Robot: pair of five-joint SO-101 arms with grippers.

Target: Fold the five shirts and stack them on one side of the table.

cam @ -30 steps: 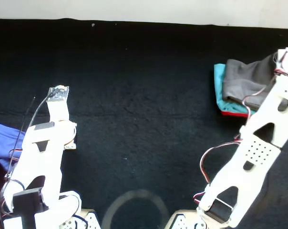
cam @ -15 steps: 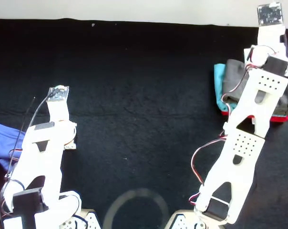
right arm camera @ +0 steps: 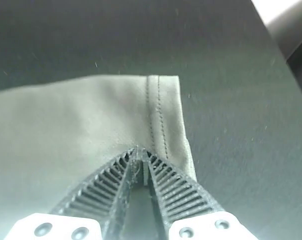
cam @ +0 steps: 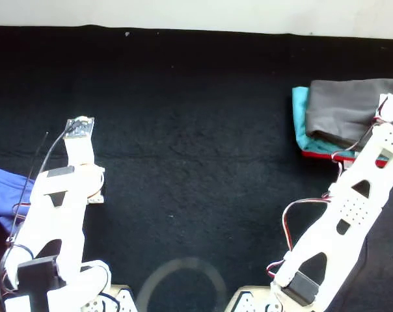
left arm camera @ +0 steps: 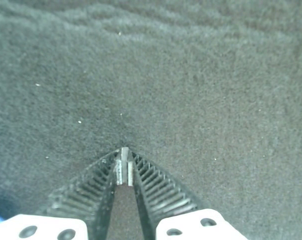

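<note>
Shirt stack (cam: 346,110) of folded grey, teal and red cloth lies upper right on the black felt table (cam: 183,97). The closed right hand (right arm camera: 139,152) touches the grey hem; pulling away could snag and skew it. The left hand (left arm camera: 122,151) is closed and empty.

Black cloth (cam: 183,97) over table; faint ring mark (cam: 181,286) near front.

The table (cam: 196,97) is viewed steeply from high above and closely from each wrist, the grey shirt (cam: 349,110) on it being shared by high and right wrist views.
</note>
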